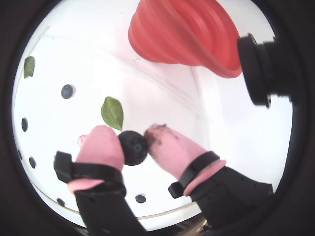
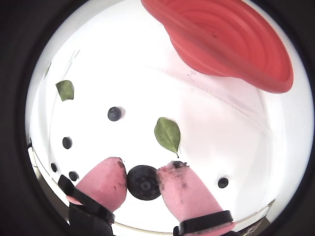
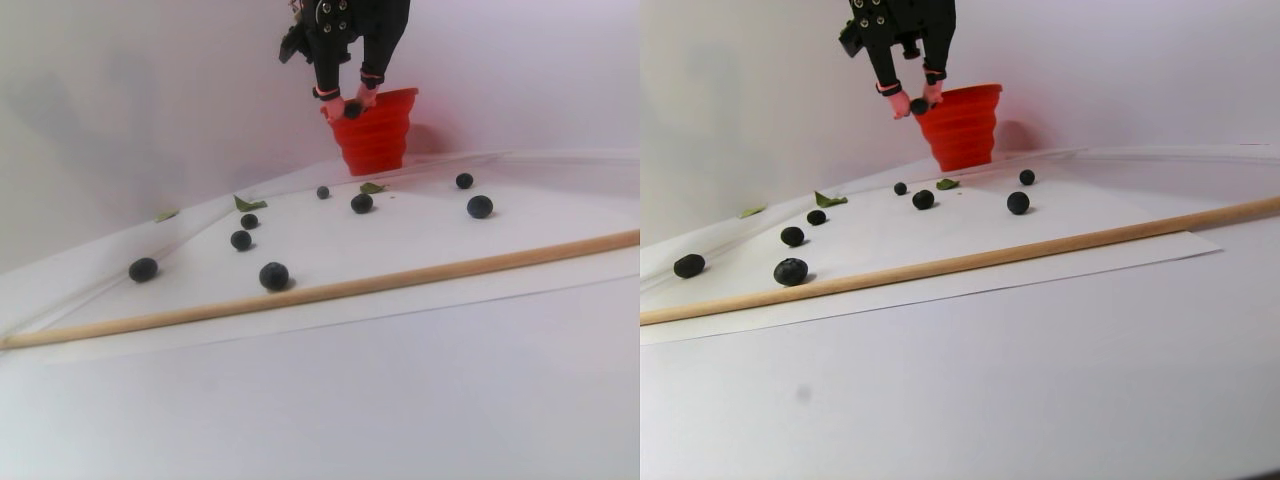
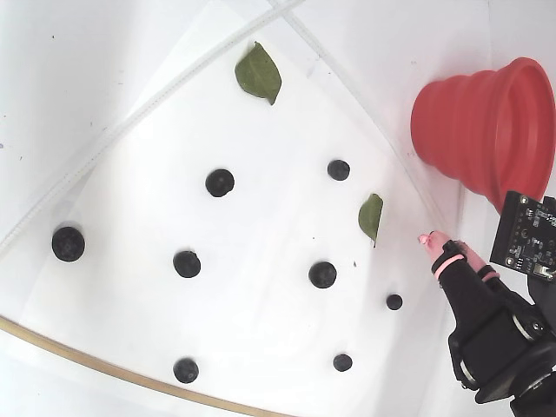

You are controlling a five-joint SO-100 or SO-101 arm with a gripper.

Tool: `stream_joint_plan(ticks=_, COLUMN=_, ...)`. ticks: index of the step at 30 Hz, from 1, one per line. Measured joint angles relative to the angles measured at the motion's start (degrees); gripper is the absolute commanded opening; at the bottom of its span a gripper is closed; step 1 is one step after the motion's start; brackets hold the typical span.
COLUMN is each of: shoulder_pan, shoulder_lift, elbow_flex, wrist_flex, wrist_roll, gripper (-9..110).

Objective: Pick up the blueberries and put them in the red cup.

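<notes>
My gripper is shut on one dark blueberry, pinched between its two pink fingertips and held in the air. Another wrist view shows the same held berry between the pink pads. The red cup stands upright ahead of the fingers. In the stereo pair view the gripper hangs just left of the cup's rim. Several loose blueberries lie scattered on the white sheet below. In the fixed view only a pink fingertip shows; the held berry is hidden.
Two green leaves lie flat on the sheet, one near the cup. A thin wooden rod runs along the sheet's near edge. A second camera sticks out beside the gripper.
</notes>
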Motion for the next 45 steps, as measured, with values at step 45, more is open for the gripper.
stream_joint_plan(ticks=45, shoulder_pan=1.49, shoulder_lift=-8.09, elbow_flex=-19.07, wrist_flex=-5.71, wrist_roll=6.24, gripper=14)
